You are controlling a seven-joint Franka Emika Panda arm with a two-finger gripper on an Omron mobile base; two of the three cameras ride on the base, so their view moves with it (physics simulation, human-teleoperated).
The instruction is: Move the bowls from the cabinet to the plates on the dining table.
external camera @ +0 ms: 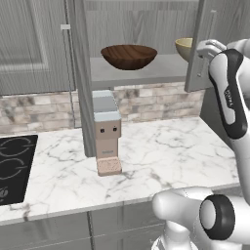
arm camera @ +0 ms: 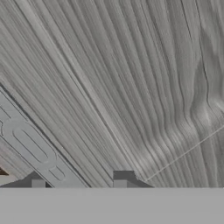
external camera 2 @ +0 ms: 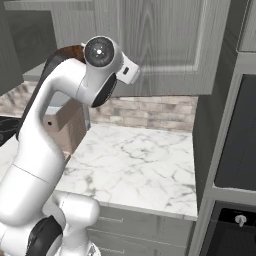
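The cabinet stands open above the counter. On its shelf sits the wide dark brown bowl; the pale yellow bowl is to its right, half hidden by the open right door. My arm reaches up at the right, its white wrist at that door's edge beside the yellow bowl. In the hand view my gripper faces grey wood-grain boards at close range, fingers apart with nothing between them. A sliver of the brown bowl peeks from behind my arm. The plates and the dining table are out of view.
A coffee machine stands on the marble counter beside the cabinet's open left door. A black hob lies at the left. A panelled door and a dark oven column close off the right.
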